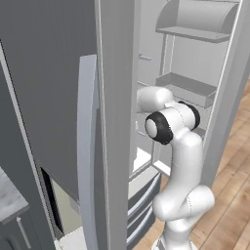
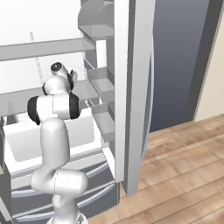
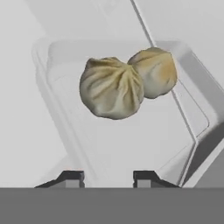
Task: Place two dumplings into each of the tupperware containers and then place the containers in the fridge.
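the claw (image 3: 108, 176) has its dark tips parted a little and grips nothing, just short of the near rim of a shallow translucent container (image 3: 131, 144). two pleated, lumpy tan dumplings (image 3: 111, 87) (image 3: 155, 72) lie touching inside it, within the white-walled fridge (image 2: 43, 26).

Arm (image 1: 183, 161) rises, elbow bent, forearm reaching forward; hand (image 3: 107, 176) fingertips parted, gripping nothing.

Tall dark-grey double-door fridge (image 1: 49, 88): top and bottom cut by the frame edges in both base views. White arm's hand reaches inside the fridge, hidden behind the open door edge in left base view. Shallow translucent plastic container (image 3: 131, 144): near rim cut off below the two tan dumplings (image 3: 111, 87).
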You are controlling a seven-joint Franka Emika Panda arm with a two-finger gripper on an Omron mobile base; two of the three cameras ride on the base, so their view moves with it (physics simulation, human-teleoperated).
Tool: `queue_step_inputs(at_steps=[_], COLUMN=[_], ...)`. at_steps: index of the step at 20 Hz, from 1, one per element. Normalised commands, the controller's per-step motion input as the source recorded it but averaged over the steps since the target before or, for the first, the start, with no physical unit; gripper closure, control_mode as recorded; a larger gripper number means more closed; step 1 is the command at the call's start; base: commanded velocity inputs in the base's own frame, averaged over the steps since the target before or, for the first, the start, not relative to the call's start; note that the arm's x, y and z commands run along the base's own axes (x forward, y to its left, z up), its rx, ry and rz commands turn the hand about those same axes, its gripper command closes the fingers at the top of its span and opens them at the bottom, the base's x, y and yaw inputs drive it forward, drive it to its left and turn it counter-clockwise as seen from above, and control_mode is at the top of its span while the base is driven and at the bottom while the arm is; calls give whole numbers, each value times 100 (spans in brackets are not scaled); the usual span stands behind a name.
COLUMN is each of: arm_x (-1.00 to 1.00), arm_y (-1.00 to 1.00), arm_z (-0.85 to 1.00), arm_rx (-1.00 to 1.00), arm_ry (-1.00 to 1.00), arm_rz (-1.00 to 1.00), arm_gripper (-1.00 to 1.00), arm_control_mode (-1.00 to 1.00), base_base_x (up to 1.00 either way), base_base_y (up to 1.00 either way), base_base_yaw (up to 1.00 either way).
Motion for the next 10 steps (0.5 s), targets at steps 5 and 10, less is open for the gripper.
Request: queue_step_inputs(at_steps=[5, 10], arm_x=[-25, 0], arm_y=[-87, -60], arm_z=[0, -1], arm_rx=[37, 31], arm_ry=[-16, -16], arm_rz=[3, 11], arm_gripper=[-100, -100], arm_control_mode=[-100, -100], base_base_x=[0, 0], base_base_y=[0, 0], base_base_yaw=[0, 0])
